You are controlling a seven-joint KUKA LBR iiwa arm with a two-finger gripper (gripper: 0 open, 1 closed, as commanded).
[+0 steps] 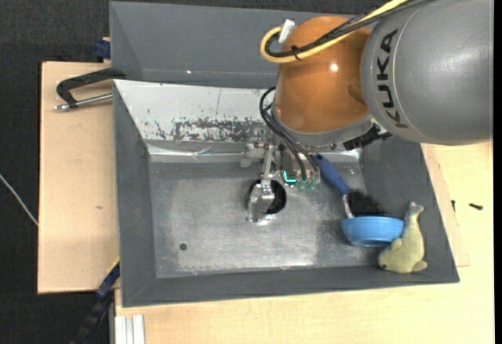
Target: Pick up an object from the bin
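Observation:
My gripper [263, 203] hangs low over the bin floor near the middle, under the arm's orange cover. No loose thing lies right beneath it that I can make out. To its right lies a blue-handled brush [339, 182] with a black head, slanting down toward a round blue dish [367, 229]. A pale yellow plush toy [404, 248] rests against the dish in the bin's front right corner.
The arm and its orange cover hang over the back right of the bin and hide the floor there. The three loose things are all grouped at the front right. A small dark speck lies on the floor at the front left.

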